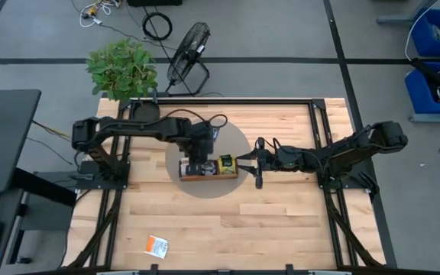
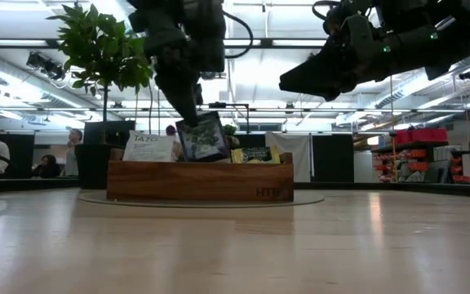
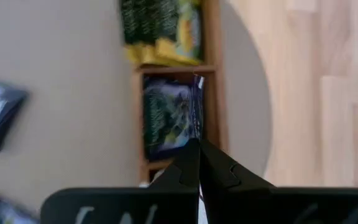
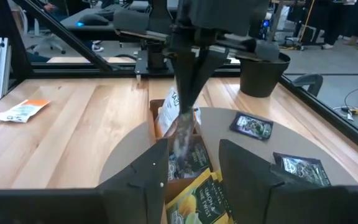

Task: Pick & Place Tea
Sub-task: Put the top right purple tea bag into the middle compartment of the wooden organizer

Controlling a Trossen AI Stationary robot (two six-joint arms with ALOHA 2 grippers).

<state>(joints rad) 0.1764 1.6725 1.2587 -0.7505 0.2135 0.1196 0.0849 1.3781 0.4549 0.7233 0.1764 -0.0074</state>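
The left gripper (image 2: 188, 106) hangs over the wooden tray (image 2: 200, 181), its fingers pressed together on the upper edge of a dark navy tea sachet (image 2: 203, 136). In the low view that sachet stands tilted in the tray's middle compartment, its lower part behind the tray's wall. The left wrist view shows the two finger tips (image 3: 199, 163) meeting on the sachet's thin edge, with the navy packet below them inside the compartment and yellow-green sachets (image 3: 161, 31) filling the next compartment.

The tray sits on a round grey mat (image 1: 239, 149) near the middle of the table (image 1: 281, 229). A white sachet (image 2: 151, 148) printed TAZO stands in the tray's far-left compartment in the low view.

The right gripper (image 4: 191, 168) hovers just beside the tray's end nearest the table's right edge, its fingers spread apart and holding nothing. From its wrist view, two more navy sachets (image 4: 252, 125) lie flat on the mat outside the tray.

An orange-and-white sachet (image 1: 157, 245) lies alone near the table's front edge, well apart from the tray. A potted plant (image 1: 122, 69) stands at the table's back left corner.
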